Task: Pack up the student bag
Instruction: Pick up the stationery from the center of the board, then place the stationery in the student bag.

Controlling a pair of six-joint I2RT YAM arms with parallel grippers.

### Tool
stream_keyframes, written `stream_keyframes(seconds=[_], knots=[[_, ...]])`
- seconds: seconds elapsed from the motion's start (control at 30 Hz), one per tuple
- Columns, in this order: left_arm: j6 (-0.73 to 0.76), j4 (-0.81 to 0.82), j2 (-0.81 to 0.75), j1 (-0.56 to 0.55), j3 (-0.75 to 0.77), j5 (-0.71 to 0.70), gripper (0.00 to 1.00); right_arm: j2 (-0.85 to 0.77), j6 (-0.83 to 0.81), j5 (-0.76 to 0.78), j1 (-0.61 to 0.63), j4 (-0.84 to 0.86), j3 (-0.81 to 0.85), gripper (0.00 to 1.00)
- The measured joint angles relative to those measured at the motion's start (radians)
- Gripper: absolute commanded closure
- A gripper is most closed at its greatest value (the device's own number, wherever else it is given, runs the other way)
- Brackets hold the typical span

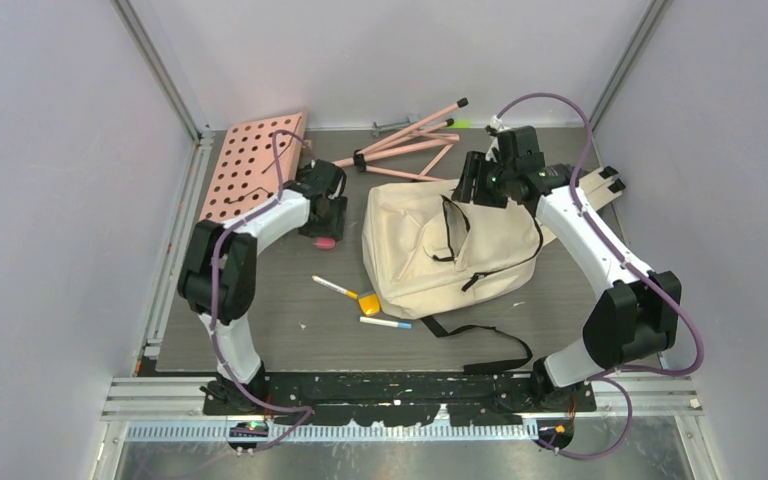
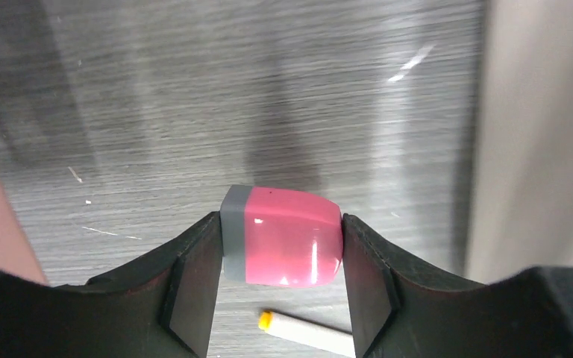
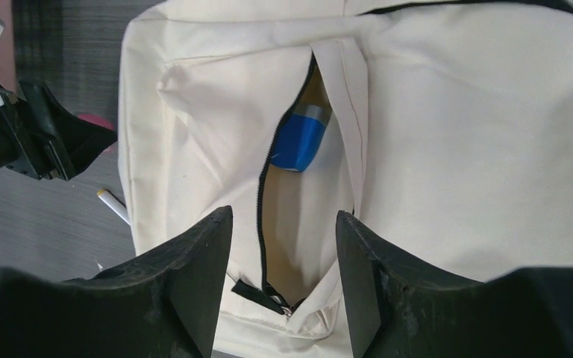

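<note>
Seen from above, the student bag (image 1: pixel 430 255) lies flat right of the table's middle, straps trailing toward the arm bases. The left arm is sharply bent at the elbow, and the left gripper (image 1: pixel 326 222) points down at the table just left of the bag, over one pink eraser (image 1: pixel 324 242). The right arm stretches past the bag's right side, and the right gripper (image 1: pixel 480 185) is tilted over the bag's far edge. Left of the bag's near corner lie an orange-tipped pen (image 1: pixel 335 288), a blue-tipped pen (image 1: pixel 385 322) and one yellow block (image 1: pixel 369 303).

From the left wrist, the fingers are half closed and touch both ends of the grey-banded eraser.

From the right wrist, the jaws stand apart with nothing in them, above the bag's unzipped pocket, where one blue item (image 3: pixel 302 138) shows inside.
</note>
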Motion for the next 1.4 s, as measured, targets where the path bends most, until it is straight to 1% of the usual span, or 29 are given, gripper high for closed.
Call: stream_keyframes(seconds=[0.13, 0.27, 0.33, 0.5, 0.67, 0.83, 1.07, 1.1, 1.2, 1.4], knots=[[0.031, 0.041, -0.118, -0.032, -0.014, 0.053, 0.49, 0.019, -0.003, -0.040, 0.000, -0.028, 0.078, 0.40], [0.077, 0.110, -0.234, -0.096, -0.010, 0.115, 0.49, 0.079, -0.006, -0.151, -0.001, -0.083, 0.189, 0.41], [0.101, 0.140, -0.274, -0.160, -0.001, 0.163, 0.49, 0.120, -0.006, -0.222, -0.001, -0.116, 0.245, 0.41], [0.144, 0.180, -0.289, -0.262, 0.033, 0.246, 0.49, 0.189, -0.005, -0.373, -0.001, -0.207, 0.332, 0.43], [0.161, 0.185, -0.289, -0.322, 0.056, 0.303, 0.50, 0.232, 0.013, -0.528, 0.001, -0.261, 0.364, 0.47], [0.170, 0.196, -0.290, -0.337, 0.059, 0.325, 0.49, 0.288, 0.008, -0.656, 0.011, -0.318, 0.372, 0.47], [0.176, 0.195, -0.290, -0.337, 0.071, 0.340, 0.49, 0.332, -0.047, -0.719, 0.045, -0.401, 0.399, 0.47], [0.177, 0.195, -0.290, -0.337, 0.073, 0.344, 0.50, 0.338, -0.056, -0.722, 0.047, -0.409, 0.410, 0.48], [0.177, 0.200, -0.290, -0.337, 0.076, 0.352, 0.50, 0.357, -0.076, -0.734, 0.053, -0.431, 0.432, 0.56], [0.177, 0.199, -0.291, -0.337, 0.076, 0.364, 0.49, 0.390, -0.100, -0.743, 0.062, -0.459, 0.449, 0.58]])
